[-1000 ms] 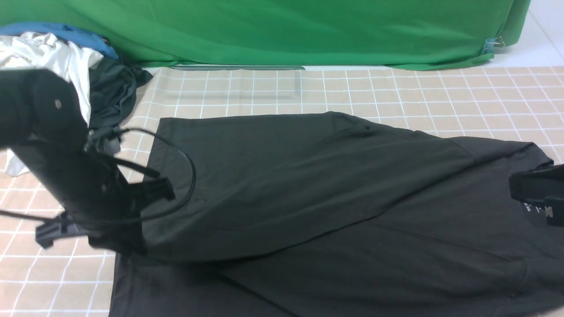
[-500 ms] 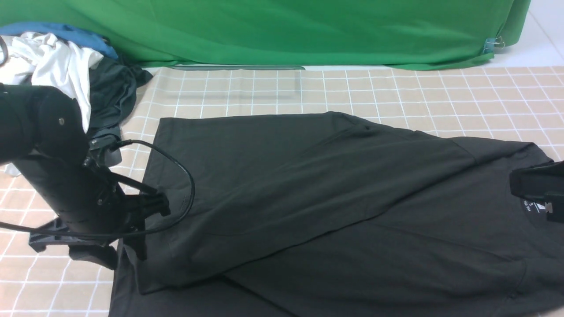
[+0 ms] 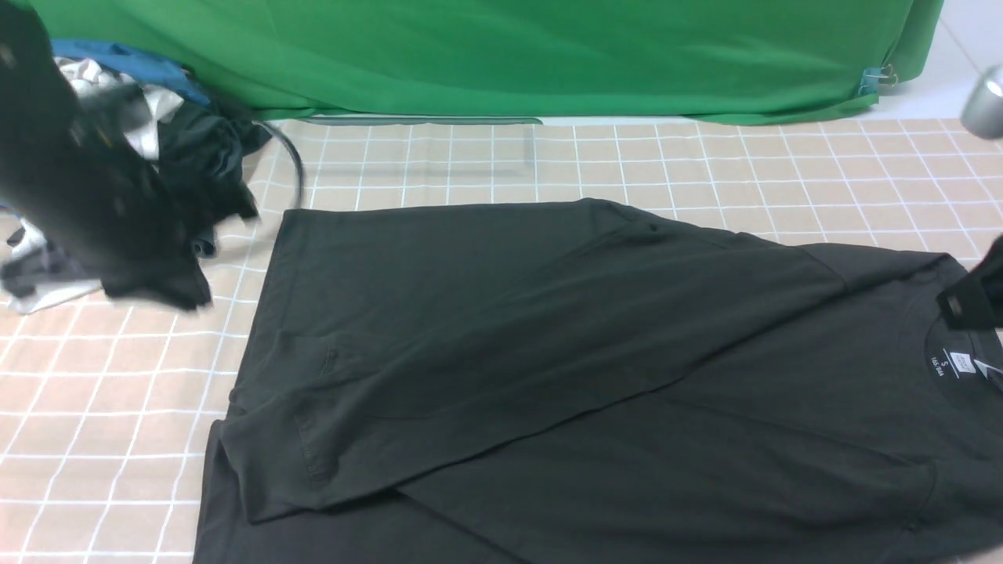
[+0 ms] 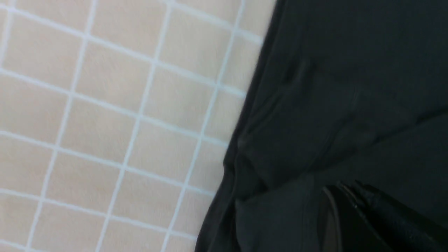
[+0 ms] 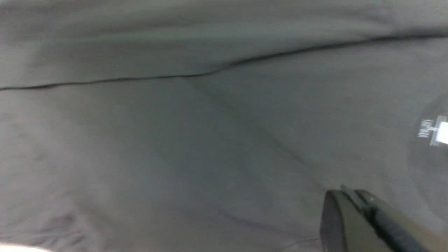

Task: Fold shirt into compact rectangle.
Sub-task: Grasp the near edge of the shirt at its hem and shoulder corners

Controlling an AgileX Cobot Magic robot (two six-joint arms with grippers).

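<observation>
Clothes heap (image 3: 208, 153) — obstacle near shirt (image 3: 548, 352)

A green cloth backdrop (image 3: 501, 55) hangs across the far side, its right corner pinched by a small clip (image 3: 876, 78). The desk (image 3: 705, 157) wears a beige cover ruled with white grid lines. A heap of loose clothes (image 3: 133, 59) lies at its far left corner. The light is even.

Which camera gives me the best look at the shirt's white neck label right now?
Front view: the neck label lies uncovered inside the collar of the shirt. The right wrist view catches it only as a blurred patch at the frame edge. The left wrist view shows only shirt edge.
</observation>
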